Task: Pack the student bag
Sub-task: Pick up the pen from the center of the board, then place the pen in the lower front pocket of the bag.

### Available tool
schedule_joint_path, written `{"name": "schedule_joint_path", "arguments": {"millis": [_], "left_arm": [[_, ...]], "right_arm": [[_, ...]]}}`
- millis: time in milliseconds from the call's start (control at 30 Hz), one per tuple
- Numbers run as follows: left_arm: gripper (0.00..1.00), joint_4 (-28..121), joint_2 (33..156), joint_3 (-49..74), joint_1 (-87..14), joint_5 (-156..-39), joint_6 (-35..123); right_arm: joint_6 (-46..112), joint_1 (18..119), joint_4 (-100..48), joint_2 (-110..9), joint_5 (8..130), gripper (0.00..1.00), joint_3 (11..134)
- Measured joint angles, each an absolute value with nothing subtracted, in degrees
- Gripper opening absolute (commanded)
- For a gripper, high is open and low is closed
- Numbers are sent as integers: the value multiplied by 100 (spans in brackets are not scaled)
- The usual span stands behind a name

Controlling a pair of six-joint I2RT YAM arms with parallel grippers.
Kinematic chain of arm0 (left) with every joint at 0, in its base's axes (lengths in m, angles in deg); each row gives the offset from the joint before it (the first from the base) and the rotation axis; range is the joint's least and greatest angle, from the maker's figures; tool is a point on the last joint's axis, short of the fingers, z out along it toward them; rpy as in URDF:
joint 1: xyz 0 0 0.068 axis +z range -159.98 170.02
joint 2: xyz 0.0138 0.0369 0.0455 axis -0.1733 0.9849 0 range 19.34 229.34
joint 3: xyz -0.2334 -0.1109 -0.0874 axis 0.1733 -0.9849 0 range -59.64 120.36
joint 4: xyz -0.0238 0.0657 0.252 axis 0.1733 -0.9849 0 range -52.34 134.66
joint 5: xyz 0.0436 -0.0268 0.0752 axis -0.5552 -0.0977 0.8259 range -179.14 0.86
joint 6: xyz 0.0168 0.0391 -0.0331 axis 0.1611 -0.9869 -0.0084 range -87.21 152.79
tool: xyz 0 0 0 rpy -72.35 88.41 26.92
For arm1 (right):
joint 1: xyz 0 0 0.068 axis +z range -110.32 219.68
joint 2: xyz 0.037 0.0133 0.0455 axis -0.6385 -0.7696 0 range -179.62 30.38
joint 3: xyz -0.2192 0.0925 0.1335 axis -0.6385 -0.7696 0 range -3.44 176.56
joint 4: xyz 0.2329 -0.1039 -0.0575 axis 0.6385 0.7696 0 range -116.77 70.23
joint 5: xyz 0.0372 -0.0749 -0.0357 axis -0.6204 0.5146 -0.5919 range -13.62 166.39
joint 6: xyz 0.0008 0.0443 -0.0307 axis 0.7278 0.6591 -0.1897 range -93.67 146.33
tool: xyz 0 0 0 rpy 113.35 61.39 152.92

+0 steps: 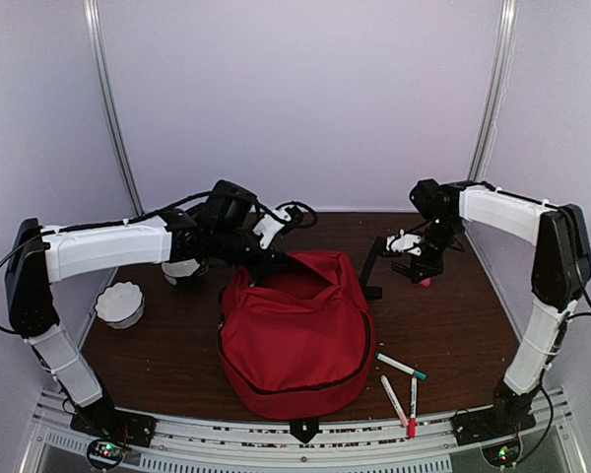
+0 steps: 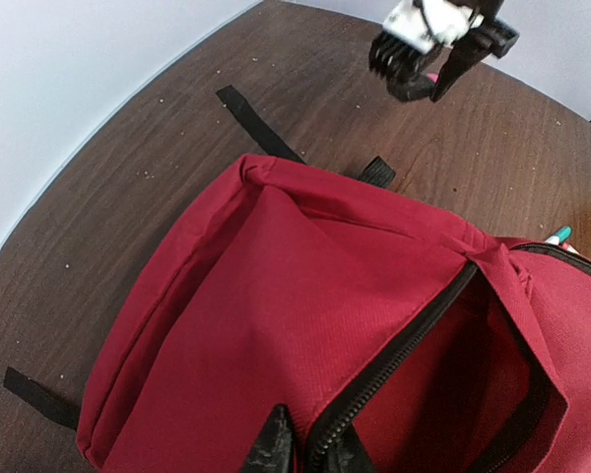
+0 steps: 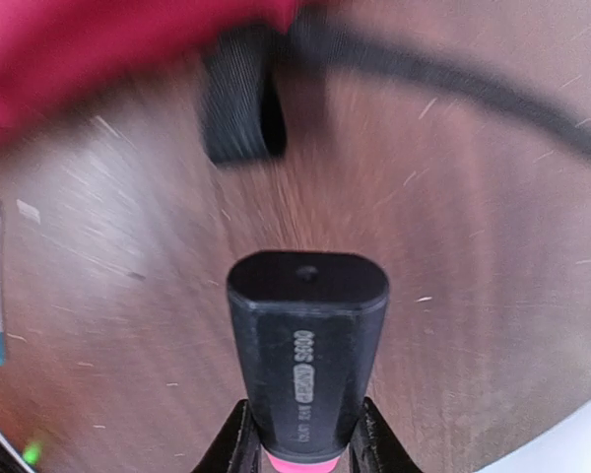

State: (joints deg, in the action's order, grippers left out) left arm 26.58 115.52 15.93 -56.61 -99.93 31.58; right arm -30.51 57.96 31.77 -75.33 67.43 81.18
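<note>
1. Up front, loose markers [image 1: 402,367] lie on the table [image 1: 453,325] by the bag's near right corner.
2. Centre table sits the student bag [image 1: 295,340], mouth unzipped.
3. The left gripper [image 2: 303,448] pinches its zipper edge.
4. Far right, the right gripper [image 3: 300,439] clamps a black-capped pink marker [image 3: 307,335].

Robot lab test cell indicated: brown wood table [image 1: 453,325] enclosed by plain pale walls [image 1: 305,99], metal frame posts [image 1: 113,108]; white robot arms [image 1: 108,246] bolted to slotted rail [image 1: 207,439].
</note>
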Motion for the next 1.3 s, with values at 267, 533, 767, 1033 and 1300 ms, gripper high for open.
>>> {"name": "schedule_joint_path", "arguments": {"millis": [267, 533, 767, 1033, 1300], "left_arm": [[12, 2658, 11646, 1652, -5670, -10061, 3163], [12, 2658, 11679, 1679, -5670, -10104, 3189], [12, 2660, 11679, 1679, -5670, -10222, 3252], [13, 2655, 11679, 1679, -5663, -10351, 3283], [13, 2658, 11677, 1690, -5663, -10397, 3294]], "right_arm": [[-2474, 6605, 3429, -6156, 5380, 20, 8660], [-2209, 8496, 2858, -5922, 5176, 20, 8747], [-2227, 9324, 1991, -6436, 5830, 19, 8804], [-2266, 9333, 1311, -7019, 6308, 21, 8809], [-2351, 9335, 839, -7126, 6691, 35, 8739]]}}
